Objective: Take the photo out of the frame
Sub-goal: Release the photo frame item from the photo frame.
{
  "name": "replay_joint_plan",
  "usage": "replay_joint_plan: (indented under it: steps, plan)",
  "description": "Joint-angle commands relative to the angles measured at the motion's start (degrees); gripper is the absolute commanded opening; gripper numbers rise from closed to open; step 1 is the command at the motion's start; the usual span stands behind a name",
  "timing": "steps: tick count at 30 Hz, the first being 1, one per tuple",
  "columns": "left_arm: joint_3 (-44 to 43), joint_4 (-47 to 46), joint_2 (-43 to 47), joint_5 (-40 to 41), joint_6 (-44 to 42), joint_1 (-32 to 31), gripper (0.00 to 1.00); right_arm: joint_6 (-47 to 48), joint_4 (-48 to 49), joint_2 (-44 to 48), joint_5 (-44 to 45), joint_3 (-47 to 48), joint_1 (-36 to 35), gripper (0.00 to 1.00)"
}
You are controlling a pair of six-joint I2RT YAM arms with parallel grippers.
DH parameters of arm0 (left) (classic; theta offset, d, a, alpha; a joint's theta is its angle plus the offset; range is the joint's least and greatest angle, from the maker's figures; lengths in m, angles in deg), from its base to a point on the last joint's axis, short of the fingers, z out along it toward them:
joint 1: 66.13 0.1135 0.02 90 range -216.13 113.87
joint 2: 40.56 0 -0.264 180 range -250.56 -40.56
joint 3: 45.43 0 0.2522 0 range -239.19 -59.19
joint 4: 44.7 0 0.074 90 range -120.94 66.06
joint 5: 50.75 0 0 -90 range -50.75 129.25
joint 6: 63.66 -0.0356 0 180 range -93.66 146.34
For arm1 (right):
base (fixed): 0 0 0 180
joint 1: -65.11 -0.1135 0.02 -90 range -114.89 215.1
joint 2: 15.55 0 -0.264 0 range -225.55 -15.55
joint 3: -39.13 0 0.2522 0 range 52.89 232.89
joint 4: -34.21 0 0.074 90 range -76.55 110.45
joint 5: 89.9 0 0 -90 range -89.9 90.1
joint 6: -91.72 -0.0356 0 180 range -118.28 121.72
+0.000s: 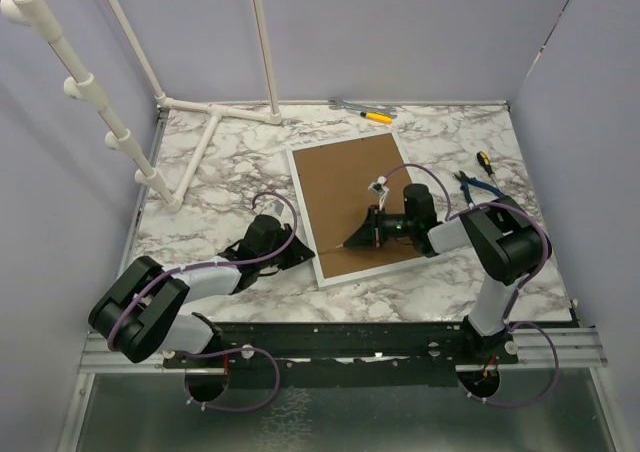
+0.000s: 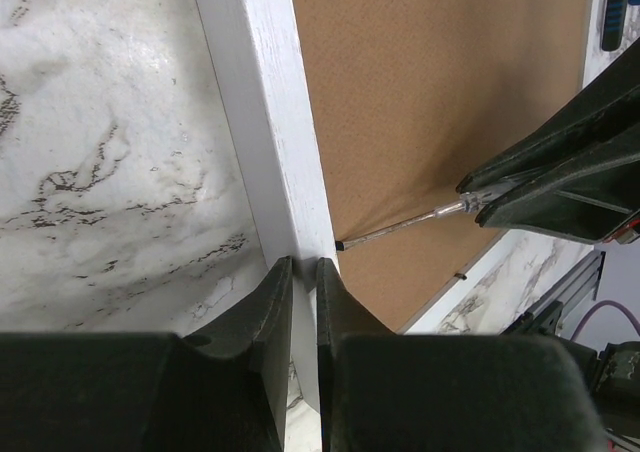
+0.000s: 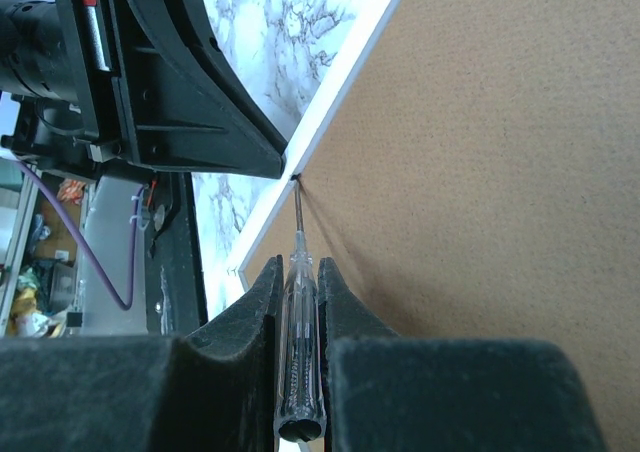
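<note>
The frame point(image 1: 345, 187) lies face down on the marble table, its brown back up inside a white rim point(image 2: 265, 122). The photo is hidden under the backing board point(image 3: 480, 172). My right gripper point(image 1: 353, 239) point(image 3: 298, 264) is shut on a clear-handled screwdriver point(image 3: 298, 357). The screwdriver's thin shaft point(image 2: 405, 226) reaches left across the board, with its tip at the seam beside the left rim. My left gripper point(image 1: 303, 255) point(image 2: 305, 262) sits at that same left edge with both fingertips over the white rim. Only a narrow slit shows between its jaws, and nothing is pinched there.
A white pipe stand point(image 1: 215, 112) occupies the back left. A yellow-handled tool point(image 1: 376, 117) lies at the back edge. A small black-and-yellow screwdriver point(image 1: 484, 161) and blue pliers point(image 1: 473, 184) lie right of the frame. The small white thing over the board is part of my right wrist camera.
</note>
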Motion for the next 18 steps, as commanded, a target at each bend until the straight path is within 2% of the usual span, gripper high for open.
replay_joint_plan:
  steps: [1, 11, 18]
  plan:
    - [-0.5, -1.1, -1.7, -1.8, -0.7, -0.1, 0.12, 1.2, -2.6, -0.5, 0.1, 1.3, -0.3, 0.01]
    - [-1.4, -1.2, -3.0, -2.8, -2.0, -0.1, 0.05, 12.1, -26.0, 5.1, 7.5, 10.6, -6.2, 0.01]
    - [-1.3, -1.6, -3.4, -3.2, -2.3, -0.1, 0.05, 14.0, -35.2, 7.0, 11.3, 16.2, -9.7, 0.01]
